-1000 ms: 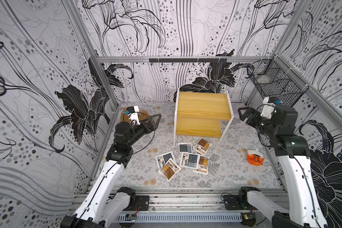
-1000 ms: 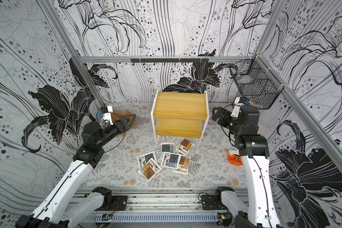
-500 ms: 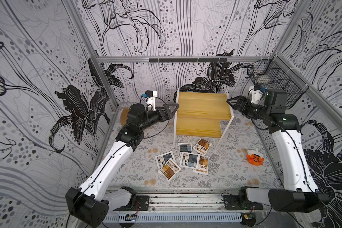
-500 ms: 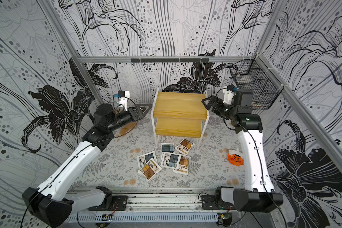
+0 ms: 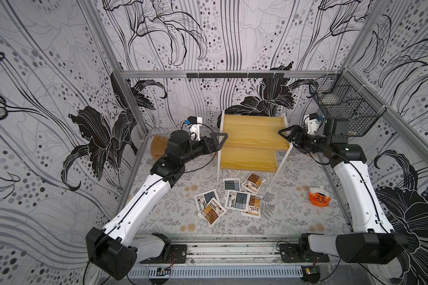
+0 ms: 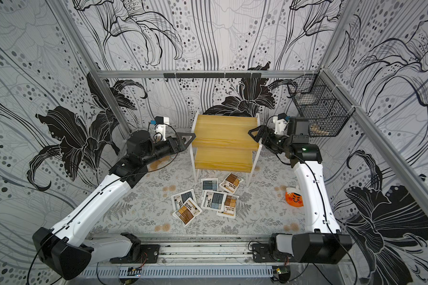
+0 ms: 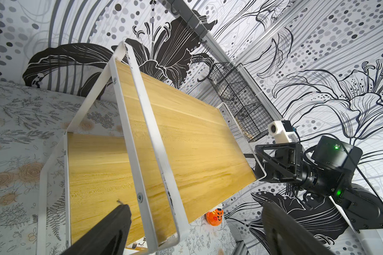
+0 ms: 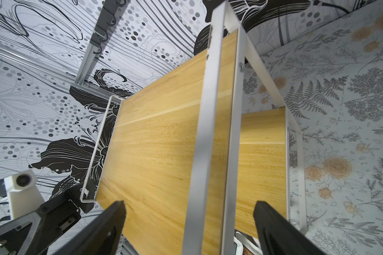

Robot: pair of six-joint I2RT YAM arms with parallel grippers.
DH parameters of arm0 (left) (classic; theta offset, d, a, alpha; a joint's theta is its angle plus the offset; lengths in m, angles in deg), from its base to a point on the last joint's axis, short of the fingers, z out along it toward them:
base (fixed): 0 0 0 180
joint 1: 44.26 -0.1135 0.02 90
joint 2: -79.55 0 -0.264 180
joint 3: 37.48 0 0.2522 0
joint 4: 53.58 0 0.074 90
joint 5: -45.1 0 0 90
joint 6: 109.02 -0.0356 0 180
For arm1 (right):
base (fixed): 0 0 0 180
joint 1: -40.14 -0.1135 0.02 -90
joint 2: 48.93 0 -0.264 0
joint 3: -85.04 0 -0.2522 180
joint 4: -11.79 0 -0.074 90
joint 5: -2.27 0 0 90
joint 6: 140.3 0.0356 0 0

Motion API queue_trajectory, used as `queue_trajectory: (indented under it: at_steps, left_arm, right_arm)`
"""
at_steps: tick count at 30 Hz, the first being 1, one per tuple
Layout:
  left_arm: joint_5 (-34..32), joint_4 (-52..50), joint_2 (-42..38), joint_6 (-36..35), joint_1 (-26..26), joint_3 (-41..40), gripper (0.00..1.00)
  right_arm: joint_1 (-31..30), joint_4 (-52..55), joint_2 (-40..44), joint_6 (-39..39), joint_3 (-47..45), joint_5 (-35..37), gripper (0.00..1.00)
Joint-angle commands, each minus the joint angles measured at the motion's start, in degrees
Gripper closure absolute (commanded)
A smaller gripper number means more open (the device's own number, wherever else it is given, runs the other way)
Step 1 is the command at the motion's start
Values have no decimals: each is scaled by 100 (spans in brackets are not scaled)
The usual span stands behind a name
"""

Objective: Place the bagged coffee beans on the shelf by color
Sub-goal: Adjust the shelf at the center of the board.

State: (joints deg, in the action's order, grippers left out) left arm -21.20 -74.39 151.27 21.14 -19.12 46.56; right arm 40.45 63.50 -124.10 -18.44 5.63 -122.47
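Note:
The shelf [image 5: 253,138] [image 6: 225,140], two yellow boards in a white frame, stands at the back middle with nothing on it. Several bagged coffee beans lie on the floor in front of it. Some are brown-orange [image 5: 211,211] [image 6: 231,182] and some blue-grey [image 5: 237,199] [image 6: 209,185], and they partly overlap. My left gripper [image 5: 220,138] [image 7: 196,207] is open at the shelf's left end, its fingers [image 7: 119,220] straddling the white frame bar. My right gripper [image 5: 286,133] [image 8: 189,205] is open at the right end, astride that end's frame bar. Neither holds anything.
An orange tiger toy [image 5: 318,198] lies on the floor near the right arm. A black wire basket [image 5: 344,108] hangs on the right wall. A brown teddy bear [image 5: 158,145] sits in the back left corner behind my left arm. A hook rail [image 5: 235,75] runs along the back wall.
Both arms have swung inward from the side walls to the two ends of the shelf's upper tier. Both grippers stayed open. The bags have not moved.

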Motion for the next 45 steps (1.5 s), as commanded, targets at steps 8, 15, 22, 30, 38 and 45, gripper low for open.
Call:
queue_trajectory:
  at_steps: [8, 15, 22, 30, 38, 45]
  left_arm:
    - [-235, 103, 67, -148, 97, 83, 3]
    - [-307, 19, 223, -243, 96, 187, 3]
    - [-309, -140, 366, -402, 88, 324, 3]
    - [-334, -180, 230, -439, 18, 149, 3]
    - [-263, -312, 96, -450, -190, 117, 3]
    - [-307, -473, -23, -501, -299, 161, 3]
  right_arm:
    - [-905, -482, -386, 319, 122, 366, 4]
    - [-1277, -761, -735, 513, 288, 659, 4]
    - [-1332, -791, -1222, 465, 762, 667, 3]
    - [-1577, -825, -1646, 458, 1127, 635, 3]
    - [-1629, -762, -1526, 485, 1094, 708, 3]
    - [-1599, -125, -1364, 24, 1299, 1096, 3]
